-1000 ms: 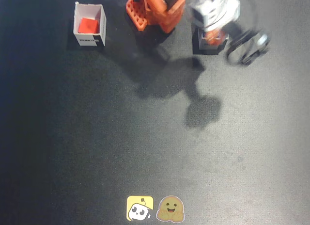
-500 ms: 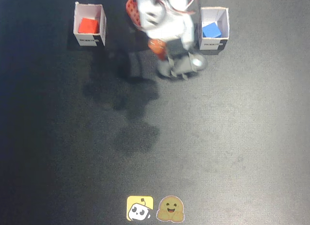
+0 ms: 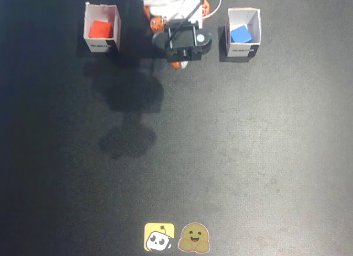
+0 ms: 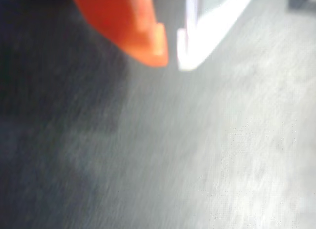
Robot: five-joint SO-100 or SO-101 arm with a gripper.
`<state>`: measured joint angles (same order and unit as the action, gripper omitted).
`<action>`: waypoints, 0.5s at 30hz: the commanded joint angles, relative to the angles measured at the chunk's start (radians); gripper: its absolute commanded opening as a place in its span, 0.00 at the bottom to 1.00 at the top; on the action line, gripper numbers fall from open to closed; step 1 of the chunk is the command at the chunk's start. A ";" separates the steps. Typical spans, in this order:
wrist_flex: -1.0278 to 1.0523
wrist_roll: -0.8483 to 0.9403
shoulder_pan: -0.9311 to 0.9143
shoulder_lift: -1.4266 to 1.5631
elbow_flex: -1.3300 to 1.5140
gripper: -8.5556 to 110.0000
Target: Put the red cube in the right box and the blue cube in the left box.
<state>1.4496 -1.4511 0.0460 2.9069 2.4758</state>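
Note:
In the fixed view the red cube (image 3: 100, 28) lies inside the white box (image 3: 102, 42) at the upper left. The blue cube (image 3: 240, 33) lies inside the white box (image 3: 243, 49) at the upper right. The arm is folded back between the two boxes, with my gripper (image 3: 177, 62) pointing down at the mat, apart from both boxes. The wrist view is blurred; my gripper (image 4: 172, 57) shows an orange fingertip (image 4: 148, 41) and a white fingertip (image 4: 190, 58) almost together, with nothing between them.
The arm's orange base (image 3: 157, 21) stands at the top middle. Two stickers, yellow (image 3: 159, 236) and brown (image 3: 193, 238), sit at the mat's bottom edge. The dark mat (image 3: 220, 156) carries the arm's shadows left of centre.
The arm has swung left from over the right box and folded back toward its base. The blue cube, hidden under the arm a second ago, now shows in the right box.

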 commanded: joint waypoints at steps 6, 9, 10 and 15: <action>-0.184 0.012 -0.003 0.031 0.176 0.07; -0.206 0.015 0.002 0.103 0.252 0.07; -0.202 0.017 0.002 0.149 0.284 0.07; -0.249 0.028 -0.003 0.186 0.374 0.07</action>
<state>1.2364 -1.4343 0.0491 3.0802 2.8379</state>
